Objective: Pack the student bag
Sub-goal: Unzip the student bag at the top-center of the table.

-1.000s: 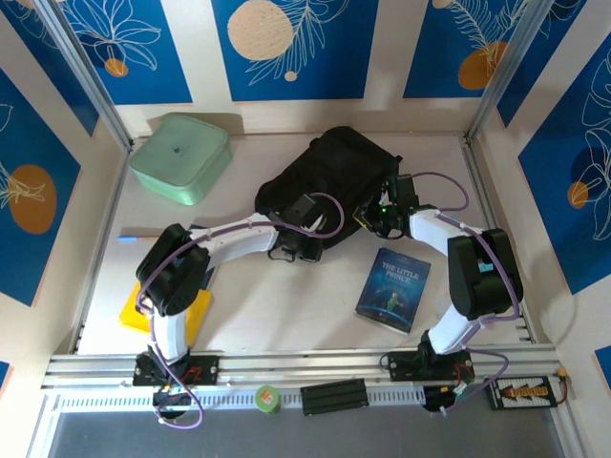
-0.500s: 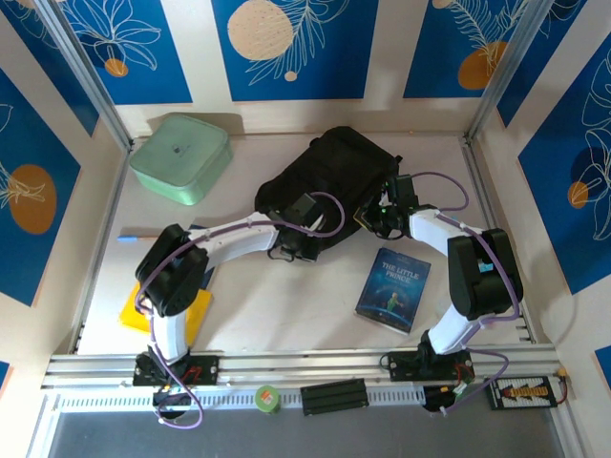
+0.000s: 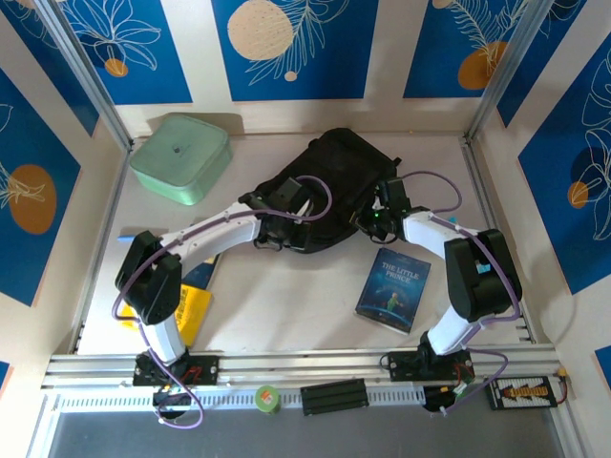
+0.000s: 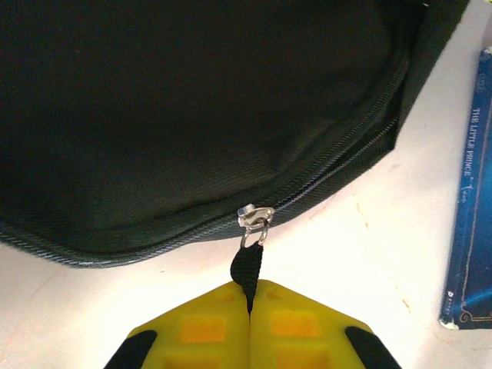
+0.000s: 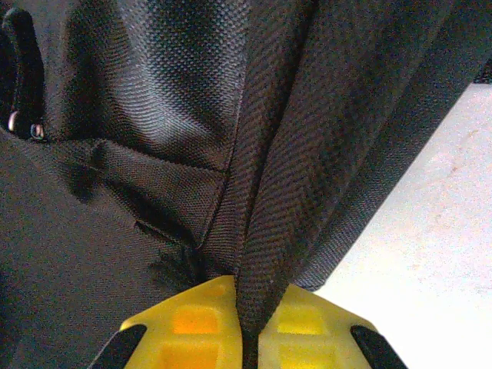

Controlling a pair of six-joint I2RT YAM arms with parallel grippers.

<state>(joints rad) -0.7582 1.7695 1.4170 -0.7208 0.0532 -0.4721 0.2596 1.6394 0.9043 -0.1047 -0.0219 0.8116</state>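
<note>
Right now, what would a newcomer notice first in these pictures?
The black student bag sits centre back, both arms on it: the left gripper is shut on its zipper pull, the right gripper on a fold of its fabric. A blue Little Prince book lies right of centre.

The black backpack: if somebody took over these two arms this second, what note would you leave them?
Left gripper: shut on the zipper pull tab of the student bag.
Right gripper: shut on a fold of the bag's fabric.
The Little Prince book lies on the table beside the bag; mint-green lidded box at the far left.
Done: both grips set.
Left: pull the zip open, likely load the book.
</note>
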